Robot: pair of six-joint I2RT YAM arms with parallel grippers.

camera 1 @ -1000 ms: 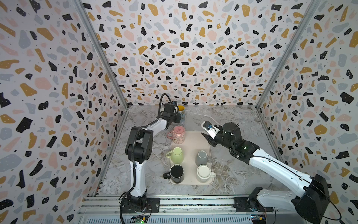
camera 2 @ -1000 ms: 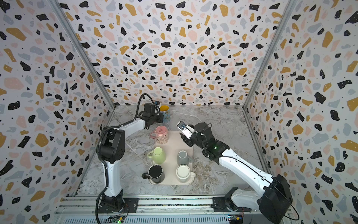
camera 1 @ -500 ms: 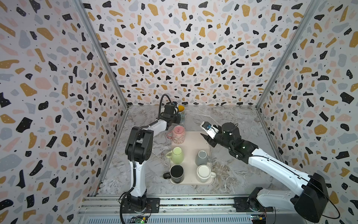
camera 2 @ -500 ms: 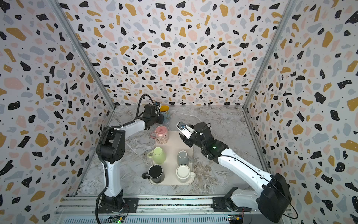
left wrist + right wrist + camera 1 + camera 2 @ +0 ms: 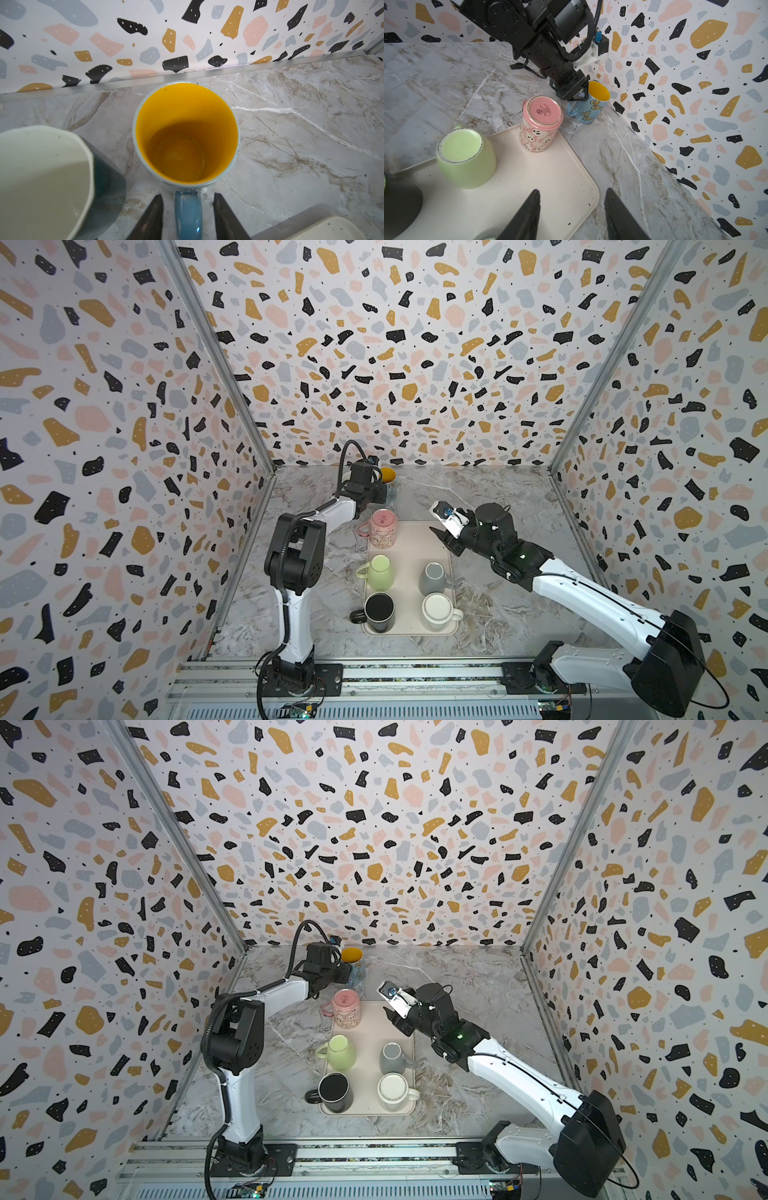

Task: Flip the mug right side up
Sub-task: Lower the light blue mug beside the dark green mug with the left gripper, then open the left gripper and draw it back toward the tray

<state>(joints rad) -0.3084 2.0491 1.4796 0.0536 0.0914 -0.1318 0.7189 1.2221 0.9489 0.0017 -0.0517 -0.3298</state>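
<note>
A blue butterfly mug (image 5: pixel 187 133) with a yellow inside stands upright, mouth up, on the marble near the back wall; it shows in both top views (image 5: pixel 388 481) (image 5: pixel 353 963) and in the right wrist view (image 5: pixel 593 104). My left gripper (image 5: pixel 188 196) is open, its fingers on either side of the mug's blue handle (image 5: pixel 188 214) with a gap on each side. My right gripper (image 5: pixel 573 190) is open and empty, hovering over the far right corner of the cream tray (image 5: pixel 550 176). In a top view it (image 5: pixel 442 537) hangs right of the pink mug (image 5: pixel 383 526).
On the tray (image 5: pixel 409 547) the pink, green (image 5: pixel 380 572) and grey (image 5: pixel 432 576) mugs stand bottom up; the black (image 5: pixel 379 612) and white (image 5: pixel 436 610) ones stand bottom up too. A dark mug with a pale inside (image 5: pixel 41 176) stands close beside the blue mug.
My left gripper's jaws have parted and let go of the blue mug's handle. The right gripper has stayed almost still over the tray.
</note>
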